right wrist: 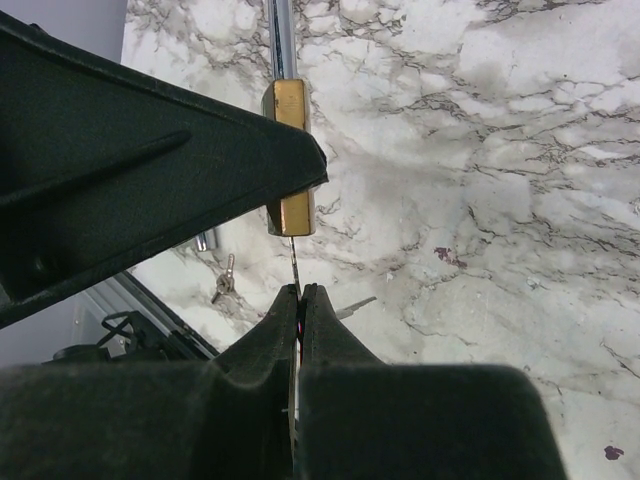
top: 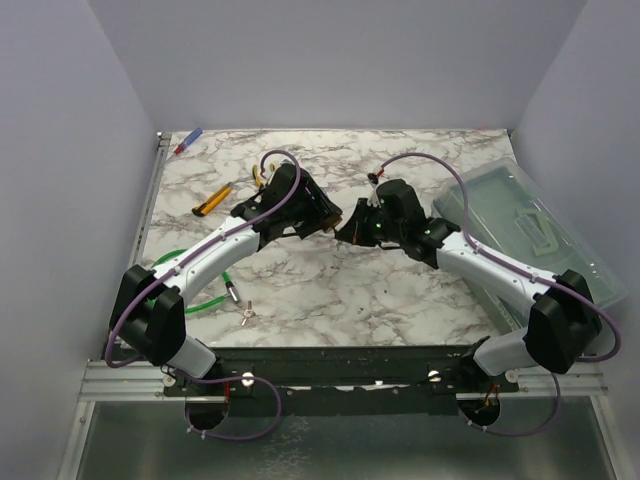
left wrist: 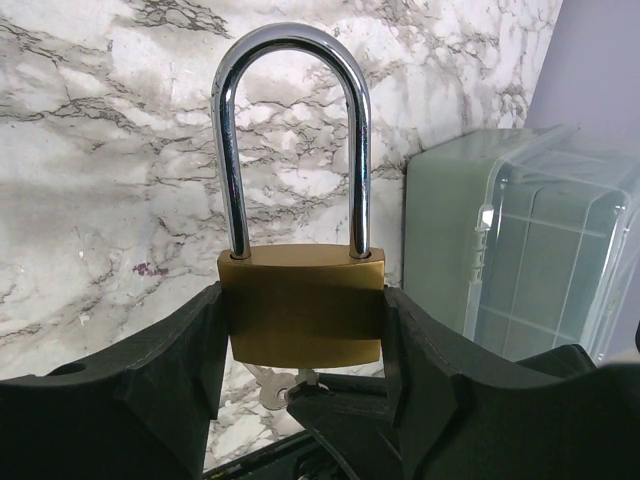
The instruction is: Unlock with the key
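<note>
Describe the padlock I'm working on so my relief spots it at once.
Start at the centre of the white marble table. There the left gripper clamps a brass padlock, the right gripper's silver key at its underside. Its chrome shackle sets it apart from the yellow utility knife lying farther left.

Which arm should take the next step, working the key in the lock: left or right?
Right. The right gripper is shut on the key, whose blade meets the underside of the padlock. The left gripper only clamps the brass body, with the shackle closed.
</note>
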`<state>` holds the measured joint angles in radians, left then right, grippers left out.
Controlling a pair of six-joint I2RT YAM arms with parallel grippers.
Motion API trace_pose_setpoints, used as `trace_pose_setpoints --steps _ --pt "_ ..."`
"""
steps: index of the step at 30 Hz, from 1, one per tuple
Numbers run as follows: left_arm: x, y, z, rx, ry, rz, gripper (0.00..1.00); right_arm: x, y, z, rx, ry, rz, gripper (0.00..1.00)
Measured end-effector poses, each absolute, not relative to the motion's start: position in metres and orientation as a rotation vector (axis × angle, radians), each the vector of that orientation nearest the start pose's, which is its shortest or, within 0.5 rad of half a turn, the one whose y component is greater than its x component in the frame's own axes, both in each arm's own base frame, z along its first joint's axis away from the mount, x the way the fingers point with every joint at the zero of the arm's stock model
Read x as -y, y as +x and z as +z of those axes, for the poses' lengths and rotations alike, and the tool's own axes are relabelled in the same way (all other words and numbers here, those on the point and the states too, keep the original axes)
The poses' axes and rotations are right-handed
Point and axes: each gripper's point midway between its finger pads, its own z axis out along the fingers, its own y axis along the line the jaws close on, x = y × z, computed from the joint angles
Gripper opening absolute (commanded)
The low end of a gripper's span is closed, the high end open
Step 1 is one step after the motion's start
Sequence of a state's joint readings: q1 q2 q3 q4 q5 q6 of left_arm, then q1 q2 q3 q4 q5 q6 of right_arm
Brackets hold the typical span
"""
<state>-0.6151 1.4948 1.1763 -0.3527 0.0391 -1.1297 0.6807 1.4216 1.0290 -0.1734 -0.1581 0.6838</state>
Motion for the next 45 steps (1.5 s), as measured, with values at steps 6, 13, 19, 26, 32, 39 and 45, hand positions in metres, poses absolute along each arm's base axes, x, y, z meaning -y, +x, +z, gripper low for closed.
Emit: trace_pose_setpoints --steps 6,13,19,26,32,39,45 --pt "0.287 0.329 0.188 -2.355 -0.607 -0.933 0.00 -0.306 0.293 0.177 -2.285 -0.097 0.934 0.00" --pt "0.286 0.329 0.185 -2.353 -0.633 -0.937 0.00 -0.311 0.294 0.175 -2.282 -0.108 0.955 0.00" --pt "0.284 0.329 0.185 -2.344 -0.645 -0.944 0.00 -0.312 0.295 0.175 -2.277 -0.109 0.959 0.00" --pt "0.283 0.329 0.187 -2.336 -0.648 -0.947 0.00 -0.313 0.296 0.177 -2.269 -0.111 0.963 0.00" --pt "0.284 0.330 0.189 -2.330 -0.650 -0.957 0.00 -0.314 0.298 0.179 -2.241 -0.111 0.976 0.00" --pt "0.283 0.331 0.193 -2.317 -0.658 -0.968 0.00 -0.316 0.301 0.183 -2.194 -0.110 0.998 0.00" --pt "0.282 0.332 0.194 -2.313 -0.669 -0.971 0.00 -0.317 0.302 0.184 -2.171 -0.109 1.008 0.00"
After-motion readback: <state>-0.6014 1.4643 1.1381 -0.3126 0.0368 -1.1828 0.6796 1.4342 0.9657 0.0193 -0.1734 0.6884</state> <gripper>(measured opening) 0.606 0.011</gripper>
